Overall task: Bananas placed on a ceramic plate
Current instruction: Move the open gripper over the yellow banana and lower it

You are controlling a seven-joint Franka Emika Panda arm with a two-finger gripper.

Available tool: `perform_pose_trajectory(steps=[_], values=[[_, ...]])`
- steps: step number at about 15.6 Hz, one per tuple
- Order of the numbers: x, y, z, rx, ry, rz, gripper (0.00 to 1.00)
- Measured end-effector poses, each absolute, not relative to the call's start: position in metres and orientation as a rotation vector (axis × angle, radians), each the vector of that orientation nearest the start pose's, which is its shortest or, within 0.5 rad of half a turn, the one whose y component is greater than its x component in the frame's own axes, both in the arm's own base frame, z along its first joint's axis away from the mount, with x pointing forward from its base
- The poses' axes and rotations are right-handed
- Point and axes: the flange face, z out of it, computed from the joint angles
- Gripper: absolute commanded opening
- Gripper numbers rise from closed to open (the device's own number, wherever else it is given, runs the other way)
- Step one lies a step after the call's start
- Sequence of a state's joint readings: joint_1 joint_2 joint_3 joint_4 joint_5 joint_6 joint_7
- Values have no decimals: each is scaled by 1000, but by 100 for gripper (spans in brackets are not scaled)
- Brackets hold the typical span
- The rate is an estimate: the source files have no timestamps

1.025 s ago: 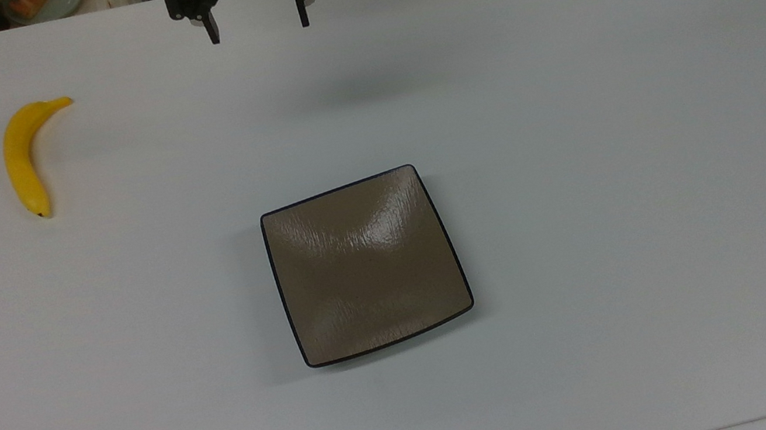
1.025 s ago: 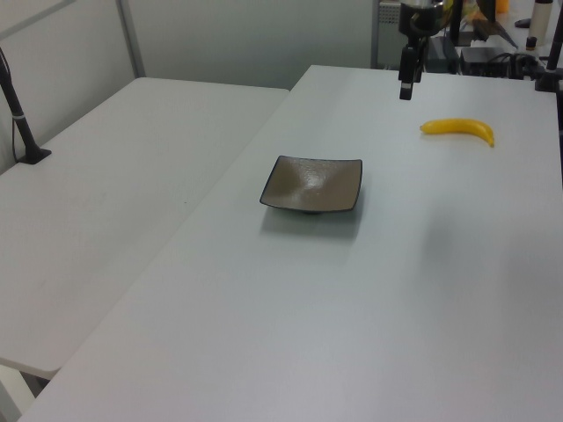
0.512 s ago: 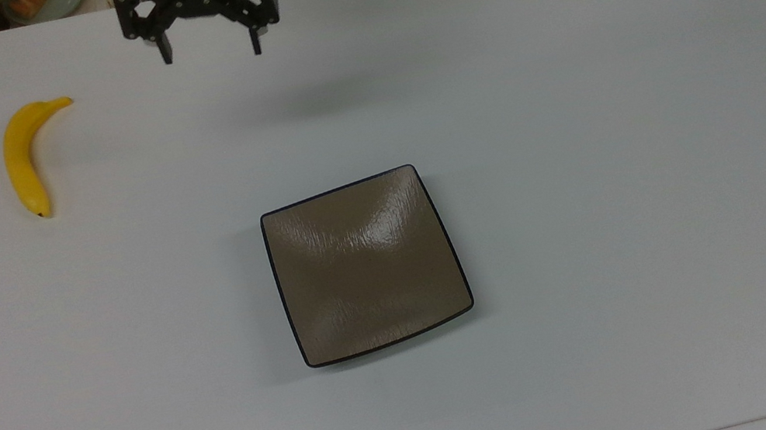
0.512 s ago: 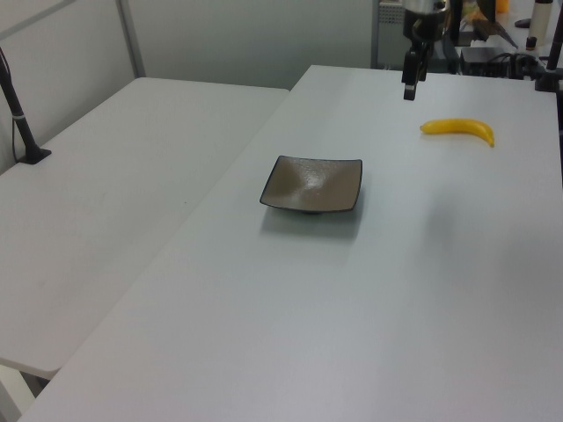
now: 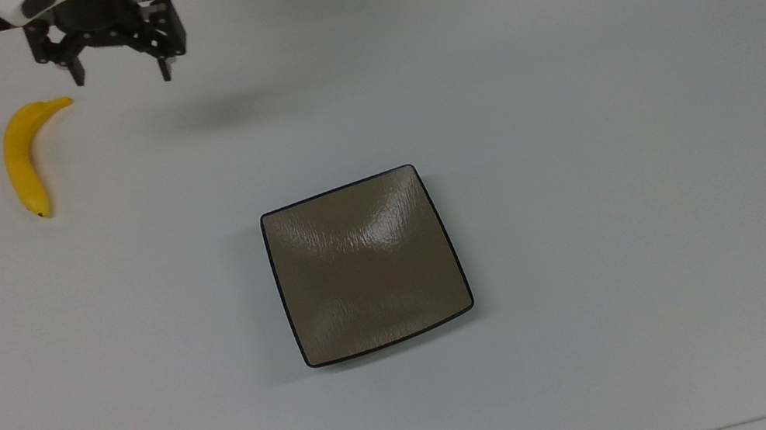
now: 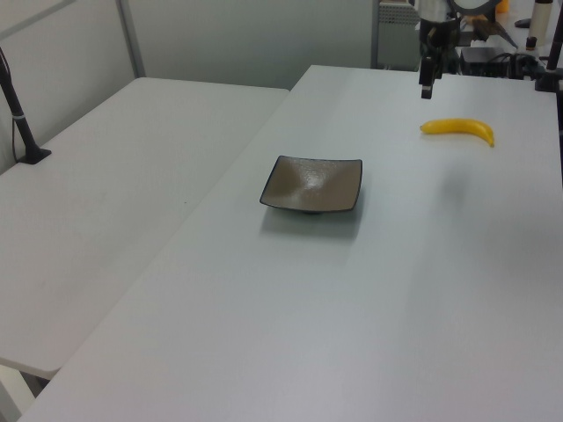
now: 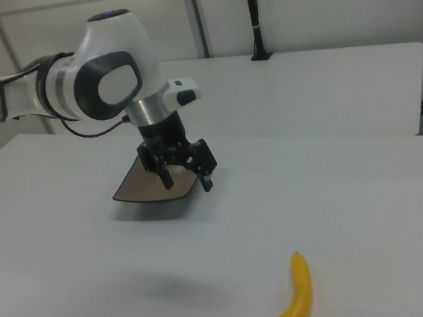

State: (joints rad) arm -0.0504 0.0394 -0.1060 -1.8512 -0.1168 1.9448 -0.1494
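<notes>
Gripper (image 5: 122, 77) hangs above the table (image 5: 567, 96), fingers apart, holding nothing, just right of the banana's stem end in the top view. Banana (image 5: 24, 159) lies on the table at the top view's far left, well apart from the plate (image 5: 366, 265). Plate is bare, mid-table.

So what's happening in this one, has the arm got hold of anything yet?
Not yet. The gripper hangs open and empty above the white table, just to the right of the banana's stem end in the top view. The banana lies flat on the table, untouched, well apart from the ceramic plate. The plate sits bare near the table's middle. Nothing has been picked up or placed.
</notes>
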Motion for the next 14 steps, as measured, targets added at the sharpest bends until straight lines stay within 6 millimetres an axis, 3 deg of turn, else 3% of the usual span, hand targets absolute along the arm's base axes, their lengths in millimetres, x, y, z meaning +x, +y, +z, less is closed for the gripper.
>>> perform_pose_trajectory(steps=[4,14], values=[[566,-147,488,-3266,-41,-31,100],[561,-239,431,-3275,-104,7,100]])
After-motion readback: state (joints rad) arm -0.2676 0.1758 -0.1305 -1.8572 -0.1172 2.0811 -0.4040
